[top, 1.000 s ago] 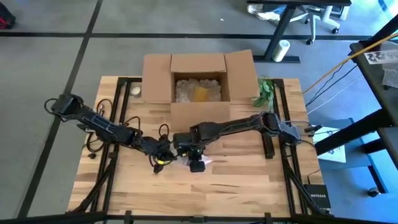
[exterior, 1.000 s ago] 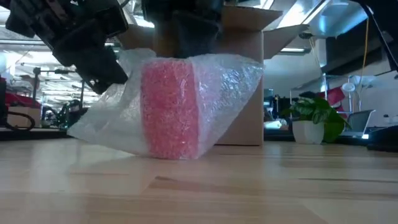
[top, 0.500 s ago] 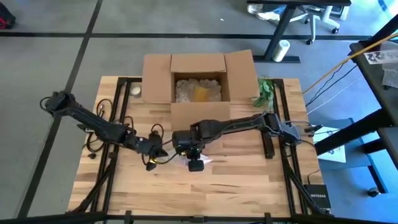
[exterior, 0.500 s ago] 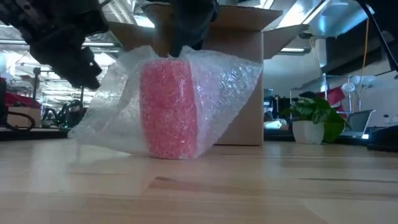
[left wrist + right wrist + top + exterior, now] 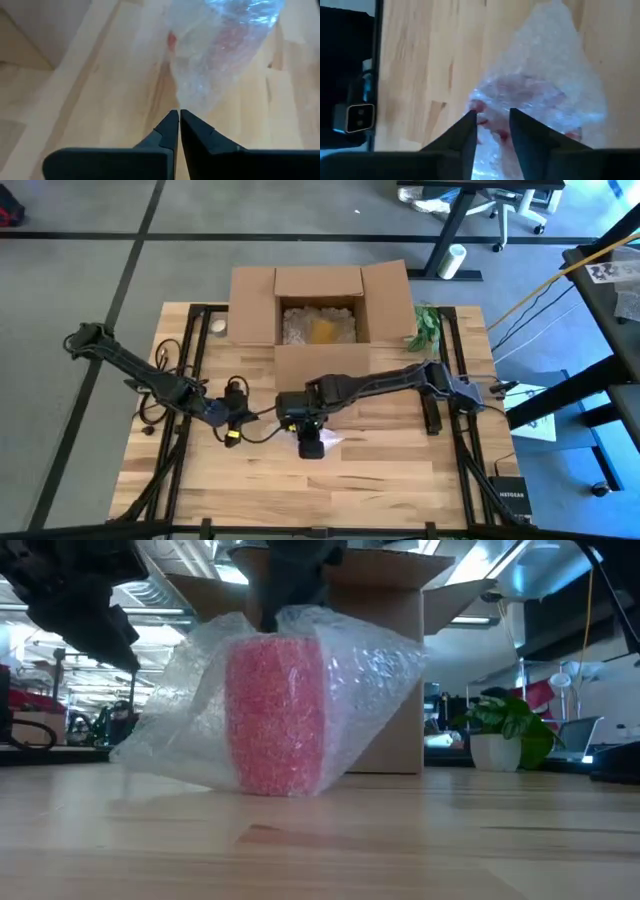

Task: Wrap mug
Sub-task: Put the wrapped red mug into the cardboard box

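From above, the right gripper (image 5: 311, 442) sits directly over the bubble-wrapped mug (image 5: 322, 442), in front of the open cardboard box (image 5: 320, 310); the left gripper (image 5: 236, 423) hangs just left of the mug, apart from it.

At table height, the pink mug (image 5: 277, 715) stands upright on the wooden table (image 5: 400, 840), loose bubble wrap (image 5: 375, 680) spread to both sides, the box behind it.

The left wrist view shows that gripper's fingers (image 5: 170, 131) pressed together on nothing, the wrap (image 5: 220, 55) just ahead.

The right wrist view shows its fingers (image 5: 470, 131) slightly parted, straddling the top of the wrap (image 5: 545, 95).
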Controlling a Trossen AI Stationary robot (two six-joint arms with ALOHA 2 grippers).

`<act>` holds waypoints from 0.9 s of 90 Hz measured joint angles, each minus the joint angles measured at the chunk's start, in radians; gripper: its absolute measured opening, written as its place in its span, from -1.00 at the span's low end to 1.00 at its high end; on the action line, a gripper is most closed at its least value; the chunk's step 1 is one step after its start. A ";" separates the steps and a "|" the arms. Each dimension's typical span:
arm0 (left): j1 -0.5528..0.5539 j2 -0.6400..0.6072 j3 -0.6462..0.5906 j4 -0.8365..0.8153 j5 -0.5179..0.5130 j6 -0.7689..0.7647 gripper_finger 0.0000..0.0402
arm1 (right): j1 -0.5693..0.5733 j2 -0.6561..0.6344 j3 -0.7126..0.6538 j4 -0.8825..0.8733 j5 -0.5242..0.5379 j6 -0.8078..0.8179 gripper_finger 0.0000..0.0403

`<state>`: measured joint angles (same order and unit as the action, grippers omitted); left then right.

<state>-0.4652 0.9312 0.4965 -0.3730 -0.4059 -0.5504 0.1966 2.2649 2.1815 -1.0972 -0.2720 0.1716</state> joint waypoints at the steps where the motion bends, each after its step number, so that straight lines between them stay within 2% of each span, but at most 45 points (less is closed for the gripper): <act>1: 0.000 0.000 0.000 -0.003 -0.001 -0.001 -1.00 | 0.002 0.001 0.000 0.001 0.000 0.002 -0.43; 30: 0.000 -0.002 0.000 -0.014 -0.017 0.010 -1.00 | 0.062 0.033 0.000 0.011 0.148 0.038 -0.41; 42: 0.000 -0.007 -0.015 0.011 -0.052 0.033 -1.00 | 0.068 0.072 0.000 0.015 0.156 0.070 -0.41; 68: 0.000 -0.158 -0.223 0.213 -0.077 -0.001 -1.00 | 0.065 0.121 0.000 0.005 0.175 0.147 -0.42; 74: 0.000 -0.206 -0.276 0.262 -0.101 0.000 -1.00 | 0.066 0.123 0.001 0.006 0.180 0.148 -0.50; 81: 0.000 -0.262 -0.336 0.328 -0.126 0.002 -1.00 | 0.066 0.123 0.001 0.008 0.179 0.145 -0.68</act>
<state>-0.4652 0.6697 0.1601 -0.0447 -0.5316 -0.5481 0.2626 2.3875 2.1822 -1.0891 -0.0931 0.3166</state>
